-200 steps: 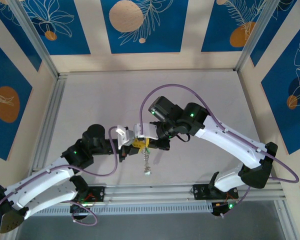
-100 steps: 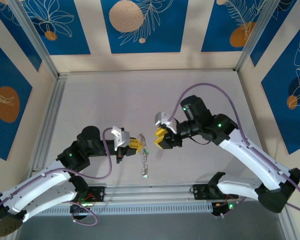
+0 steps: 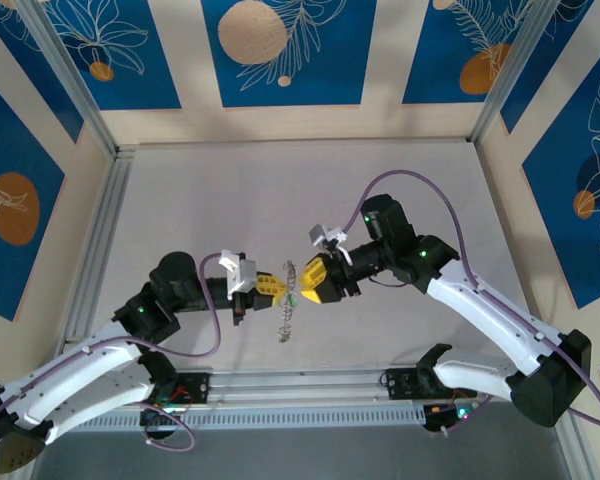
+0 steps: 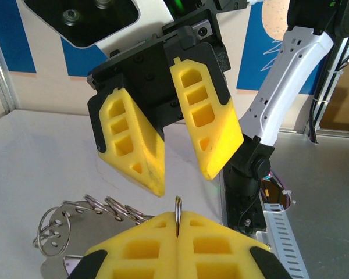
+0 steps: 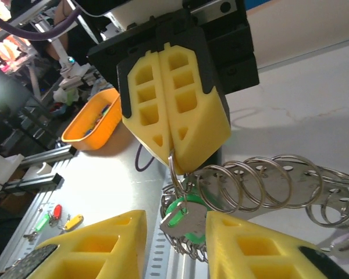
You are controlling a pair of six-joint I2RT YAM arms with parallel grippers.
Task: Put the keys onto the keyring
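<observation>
Left end effector [image 4: 178, 220] is seen pinched fully together on the keyring [image 4: 178, 204], its thin edge poking out between the yellow pads. Right end effector [image 4: 183, 181] is pointed nose-to-nose at it, fingers parted a bit, nothing gripped. The green key [image 5: 185, 225] is spotted dangling just under the left tips, in the gap between the right fingers; contact can't be told tbh. A chain of linked rings [image 5: 279, 180] is trailed off sideways. Both arms are stretched inward over the middle of the counter [image 3: 210, 200].
</observation>
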